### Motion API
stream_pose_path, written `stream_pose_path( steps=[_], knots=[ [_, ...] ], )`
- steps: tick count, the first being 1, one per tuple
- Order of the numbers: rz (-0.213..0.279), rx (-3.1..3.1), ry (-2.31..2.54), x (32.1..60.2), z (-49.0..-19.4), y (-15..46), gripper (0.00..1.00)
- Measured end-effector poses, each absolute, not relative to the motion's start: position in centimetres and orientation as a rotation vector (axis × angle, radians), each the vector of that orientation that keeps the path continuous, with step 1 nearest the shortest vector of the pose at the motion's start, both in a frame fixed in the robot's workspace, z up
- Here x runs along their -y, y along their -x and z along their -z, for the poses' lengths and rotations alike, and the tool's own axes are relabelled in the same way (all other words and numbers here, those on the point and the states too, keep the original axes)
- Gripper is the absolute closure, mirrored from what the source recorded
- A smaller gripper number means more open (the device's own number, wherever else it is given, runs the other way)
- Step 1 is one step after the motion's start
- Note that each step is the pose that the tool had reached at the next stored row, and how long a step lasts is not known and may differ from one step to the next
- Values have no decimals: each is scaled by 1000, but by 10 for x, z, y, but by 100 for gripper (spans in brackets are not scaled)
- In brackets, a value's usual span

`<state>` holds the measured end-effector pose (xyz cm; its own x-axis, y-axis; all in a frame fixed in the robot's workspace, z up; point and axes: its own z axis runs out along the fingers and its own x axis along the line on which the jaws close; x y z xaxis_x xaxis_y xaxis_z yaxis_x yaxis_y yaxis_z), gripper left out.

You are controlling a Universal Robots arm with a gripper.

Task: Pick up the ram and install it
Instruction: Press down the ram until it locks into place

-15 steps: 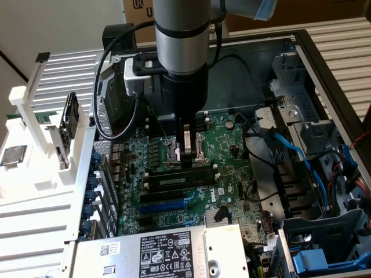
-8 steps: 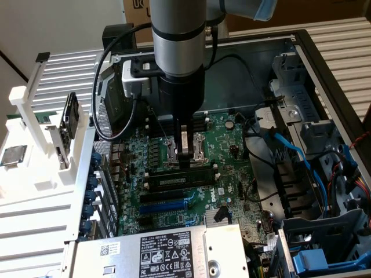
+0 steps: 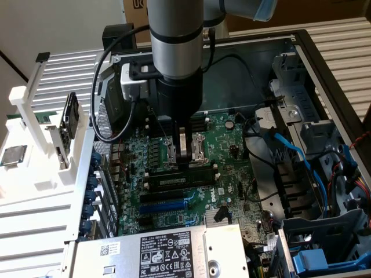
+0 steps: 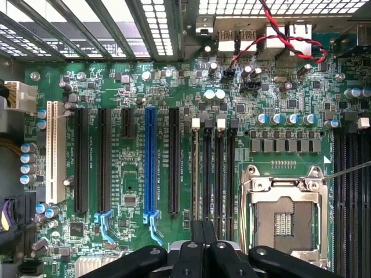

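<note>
1 ram stick (image 3: 181, 178) lies seated in its memory slot (long axis crosswise) directly beneath the fingers (image 3: 186, 164), which are clenched together, tips pressing on its top edge.

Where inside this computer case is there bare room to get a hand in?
Little. The motherboard is crowded with slots, the ram and the gripper. Cables fill the exterior view's right. The flattest patch is the power supply top, between board and case edge.
</note>
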<state>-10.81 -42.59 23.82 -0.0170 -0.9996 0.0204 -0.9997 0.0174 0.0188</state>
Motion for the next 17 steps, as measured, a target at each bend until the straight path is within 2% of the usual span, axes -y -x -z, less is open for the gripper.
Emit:
stream_pose_path(
  steps=[17],
  knots=[
    [-28, 2209, -2171, 423, -235, 103, 90]
  ],
)
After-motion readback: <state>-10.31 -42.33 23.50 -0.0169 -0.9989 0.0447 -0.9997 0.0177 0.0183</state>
